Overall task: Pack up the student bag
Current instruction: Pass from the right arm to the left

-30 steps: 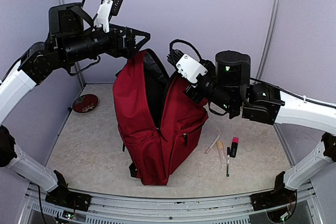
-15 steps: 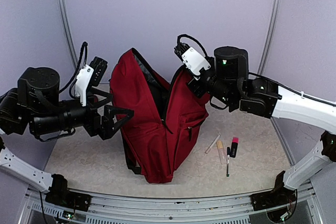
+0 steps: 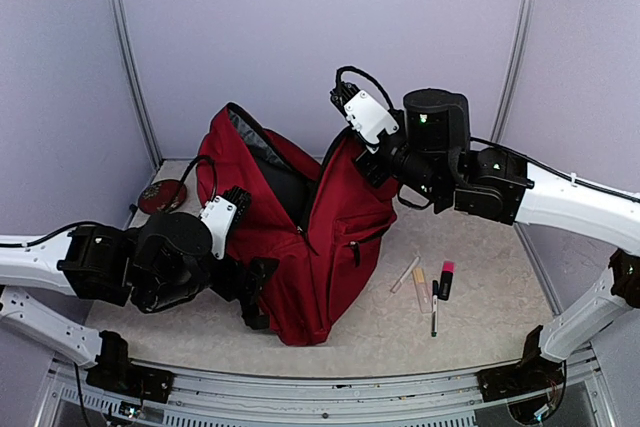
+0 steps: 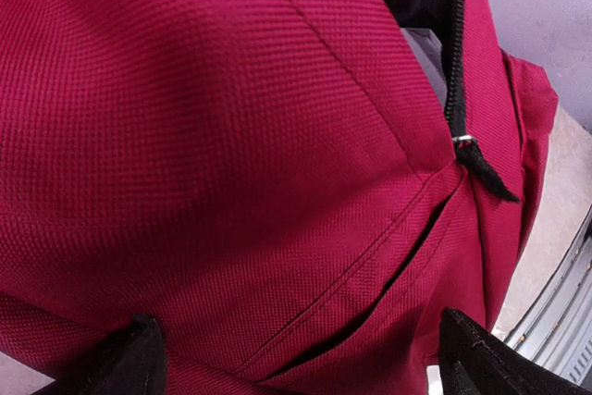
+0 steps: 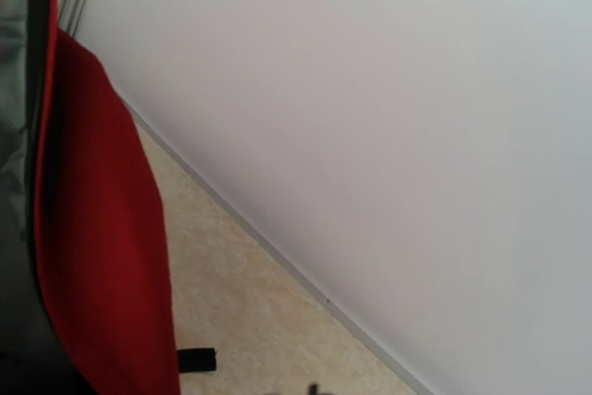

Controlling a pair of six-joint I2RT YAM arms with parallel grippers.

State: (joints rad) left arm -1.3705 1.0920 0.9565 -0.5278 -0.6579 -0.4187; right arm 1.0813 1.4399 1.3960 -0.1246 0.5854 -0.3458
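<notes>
The student bag [image 3: 330, 247], dark red with black zippers, stands in the middle of the table with its main opening gaping. Its left side sags toward the back left. My right gripper [image 3: 357, 157] is at the top edge of the bag's right side and holds it up; its fingers hardly show in the right wrist view, where the bag's edge [image 5: 102, 228] is at the left. My left gripper [image 3: 256, 290] is low at the bag's lower left, open and empty. In the left wrist view its fingers [image 4: 139, 358] stand wide apart against the red fabric [image 4: 231, 136] and a side pocket slit.
Several pens and markers lie on the table to the right of the bag, among them a pink-capped marker [image 3: 446, 279] and a black pen [image 3: 434, 309]. A dark red round dish [image 3: 162, 197] sits at the back left. Walls enclose the back and sides.
My left arm moved away from the bag's top left rim and swung down to the table at the bag's lower left. The bag's left side slumped. My right arm barely moved.
</notes>
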